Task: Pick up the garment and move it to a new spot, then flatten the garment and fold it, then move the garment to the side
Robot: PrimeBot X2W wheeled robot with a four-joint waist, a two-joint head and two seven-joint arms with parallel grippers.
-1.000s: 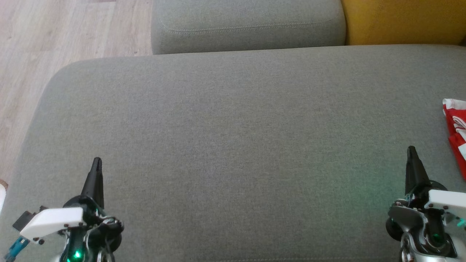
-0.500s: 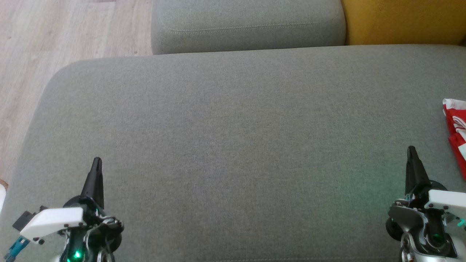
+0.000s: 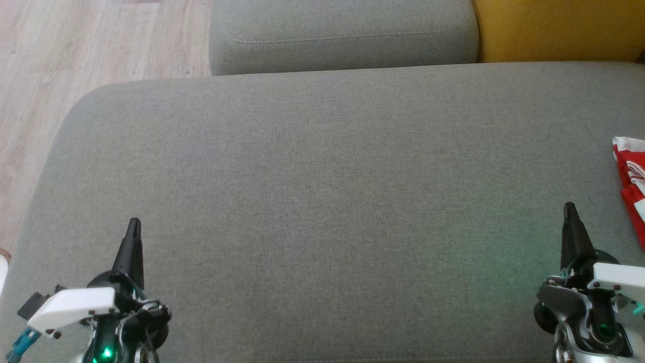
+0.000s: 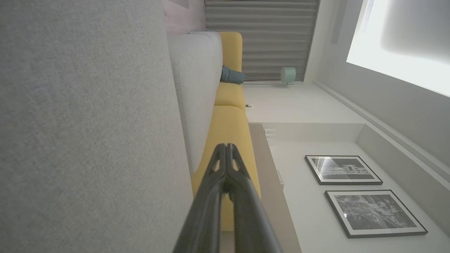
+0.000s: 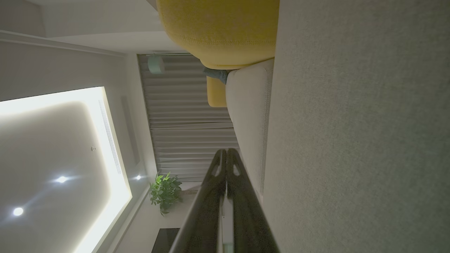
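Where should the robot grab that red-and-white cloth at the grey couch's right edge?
Probably the red-and-white cloth by its rumpled left edge, the right gripper coming from the left: that edge lies nearest the gripper, and the rest runs past the picture's border.

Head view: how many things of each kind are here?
Grey fabric sofa cushions: 2
Yellow fabric cushion: 1
Red-and-white cloth at the right edge: 1
Dark two-fingered grippers: 2 (left gripper, right gripper)
Total: 6

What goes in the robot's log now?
left gripper shut, empty | right gripper shut, empty | red-and-white cloth untouched on grey fabric sofa seat, right edge
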